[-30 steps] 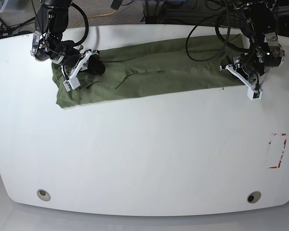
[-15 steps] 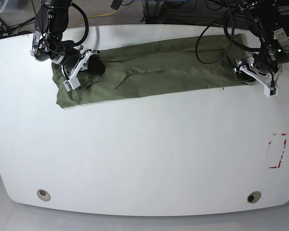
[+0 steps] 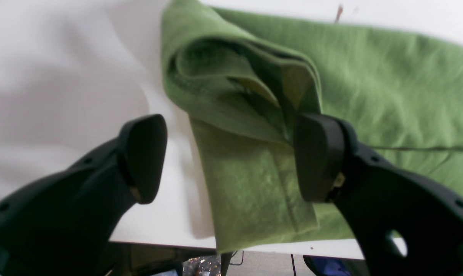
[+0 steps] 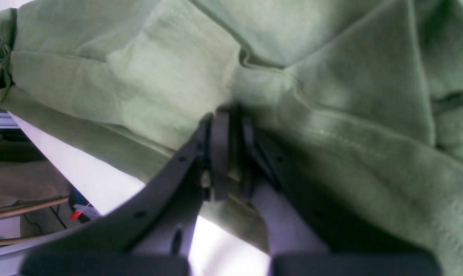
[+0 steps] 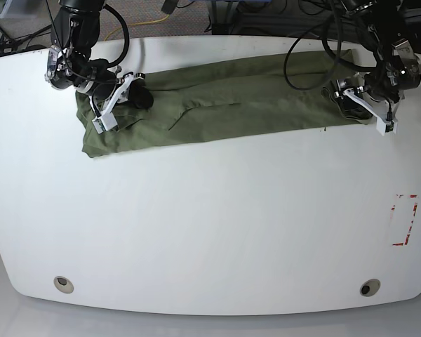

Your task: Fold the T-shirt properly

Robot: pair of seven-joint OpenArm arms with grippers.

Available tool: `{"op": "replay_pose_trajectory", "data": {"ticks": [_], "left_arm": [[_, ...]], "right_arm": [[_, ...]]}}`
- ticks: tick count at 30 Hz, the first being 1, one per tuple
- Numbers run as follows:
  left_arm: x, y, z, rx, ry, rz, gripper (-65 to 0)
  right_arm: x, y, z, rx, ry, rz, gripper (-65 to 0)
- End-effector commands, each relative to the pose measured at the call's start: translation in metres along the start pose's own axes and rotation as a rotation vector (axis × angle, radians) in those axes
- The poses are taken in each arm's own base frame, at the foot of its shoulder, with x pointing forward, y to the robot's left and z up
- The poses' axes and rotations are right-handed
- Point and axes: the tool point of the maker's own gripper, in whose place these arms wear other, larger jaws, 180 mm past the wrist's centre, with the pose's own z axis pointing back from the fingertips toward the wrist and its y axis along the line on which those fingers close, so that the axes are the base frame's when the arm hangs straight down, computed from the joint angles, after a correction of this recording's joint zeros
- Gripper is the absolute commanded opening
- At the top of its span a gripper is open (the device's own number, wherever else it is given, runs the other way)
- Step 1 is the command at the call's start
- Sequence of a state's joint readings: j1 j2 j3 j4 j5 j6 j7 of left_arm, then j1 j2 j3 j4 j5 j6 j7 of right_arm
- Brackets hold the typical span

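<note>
One slow, straight lift for left hand (image 3: 228, 159), wide over the T-shirt (image 3: 250, 184); for right hand (image 4: 233, 153), narrowly pinching cloth, gentle release before rising

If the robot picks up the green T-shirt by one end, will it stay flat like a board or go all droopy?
Probably droopy: the T-shirt has soft curls and wrinkles, so it looks floppy. It likely won't break, being cloth. Its loosely stacked layers might slide apart.

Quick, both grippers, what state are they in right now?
Left gripper: open, jaws wide apart over the end of the T-shirt, gripping nothing.
Right gripper: jaws nearly together at the shirt; whether fabric is pinched can't be told.
</note>
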State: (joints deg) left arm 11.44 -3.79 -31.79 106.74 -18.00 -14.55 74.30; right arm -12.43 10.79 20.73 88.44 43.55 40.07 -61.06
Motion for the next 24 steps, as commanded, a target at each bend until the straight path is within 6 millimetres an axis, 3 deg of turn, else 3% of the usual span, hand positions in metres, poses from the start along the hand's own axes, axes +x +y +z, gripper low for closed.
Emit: {"op": "replay_pose_trajectory", "data": {"ticks": [1,13,21,24], "left_arm": [[0.005,-0.008,-0.001,-0.024,-0.024,0.008,-16.9],[0.008,-0.034,-0.008,-0.084,-0.030,0.046,-17.1],[-0.013,-0.039,-0.029,-0.100,0.066,0.124,-17.2],[-0.011,-0.043,-0.030,-0.108,0.067,0.130,-17.4]], "right_arm": [[0.004,-0.003,0.003,-0.015,0.000,0.017,-61.5],[0.004,-0.003,0.003,-0.013,0.002,0.017,-61.5],[0.004,-0.003,0.003,-0.013,0.002,0.017,-61.5],[0.005,-0.003,0.003,-0.013,-0.001,0.018,-61.5]]}}
